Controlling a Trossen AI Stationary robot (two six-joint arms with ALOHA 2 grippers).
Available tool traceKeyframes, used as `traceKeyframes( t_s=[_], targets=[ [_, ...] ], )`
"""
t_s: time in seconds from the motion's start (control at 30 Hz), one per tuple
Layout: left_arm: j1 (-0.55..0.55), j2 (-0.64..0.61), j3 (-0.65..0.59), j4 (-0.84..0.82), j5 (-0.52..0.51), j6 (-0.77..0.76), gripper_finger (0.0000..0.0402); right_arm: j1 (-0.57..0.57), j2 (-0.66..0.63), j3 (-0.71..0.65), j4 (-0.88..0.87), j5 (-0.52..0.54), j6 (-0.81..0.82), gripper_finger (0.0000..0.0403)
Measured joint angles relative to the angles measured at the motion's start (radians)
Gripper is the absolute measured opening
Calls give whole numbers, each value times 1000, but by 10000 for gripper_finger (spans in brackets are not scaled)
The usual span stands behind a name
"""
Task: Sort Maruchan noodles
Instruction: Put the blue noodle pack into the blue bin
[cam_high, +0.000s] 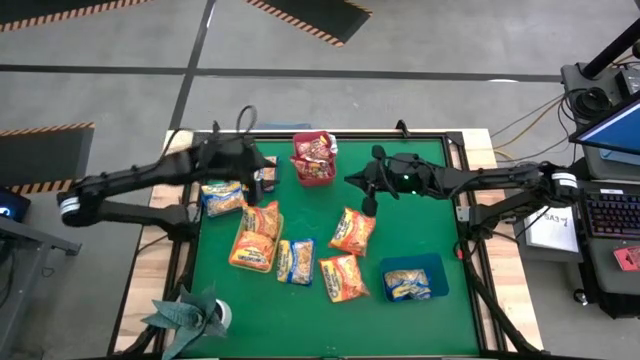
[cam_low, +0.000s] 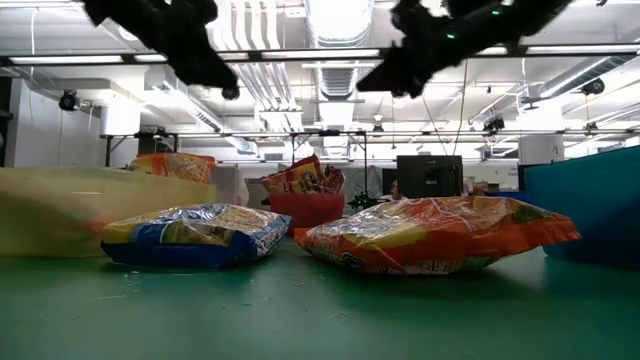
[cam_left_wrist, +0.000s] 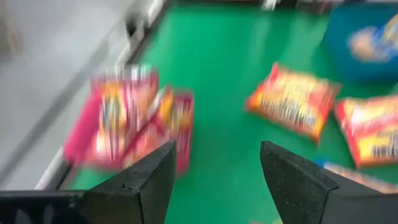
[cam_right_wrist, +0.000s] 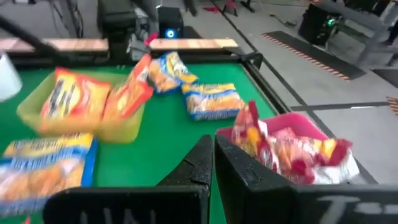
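Note:
Printed noodle packets lie flat on the green table (cam_high: 400, 240). Two orange ones (cam_high: 352, 230) (cam_high: 343, 277) sit mid-table, and blue-and-yellow ones (cam_high: 296, 260) (cam_high: 222, 196) sit further left. Red packets stand in the red tray (cam_high: 313, 160) at the far edge. Orange packets fill the yellow-green tray (cam_high: 255, 238), and one blue-and-yellow packet lies in the blue tray (cam_high: 413, 278). My left gripper (cam_high: 263, 174) (cam_left_wrist: 214, 180) hovers open, left of the red tray (cam_left_wrist: 130, 118). My right gripper (cam_high: 367, 205) (cam_right_wrist: 212, 163) hangs shut above the table, right of the red tray (cam_right_wrist: 292, 149), holding nothing.
A teal-leaved plant in a white pot stands at the near left corner. The table's raised black rim (cam_high: 460, 190) runs around the green mat. Bare green mat shows between the red tray and the orange packets, and along the near edge.

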Motion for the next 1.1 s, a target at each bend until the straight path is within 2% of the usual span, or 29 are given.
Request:
traceKeyframes(
  t_s=[0.1, 0.23, 0.4, 0.5, 0.6, 0.73, 0.93, 1.03, 1.1],
  targets=[
    [-33, -101, -129, 225, -1, 52, 215, -25, 81, 118, -39, -1, 12, 9],
    [-23, -218, -252, 415, -26, 122, 215, -67, 233, 344, -194, -10, -15, 9],
    [-12, -346, -337, 550, -222, 142, 215, -126, 455, 644, -292, -9, -63, 9],
    [-12, -411, -380, 578, -343, 147, 215, -158, 587, 808, -315, -8, -119, 9],
    [-12, -463, -411, 581, -400, 163, 215, -179, 706, 959, -320, -8, -155, 9],
    [-12, -506, -426, 586, -404, 141, 215, -194, 845, 1148, -354, -9, -157, 9],
    [-12, -556, -399, 566, -404, 201, 215, -191, 1040, 1413, -478, -10, -147, 9],
    [-12, -571, -396, 560, -405, 225, 215, -186, 1126, 1532, -558, -11, -142, 9],
    [-12, -579, -396, 555, -405, 252, 215, -181, 1165, 1557, -588, -13, -121, 9]
  ],
)
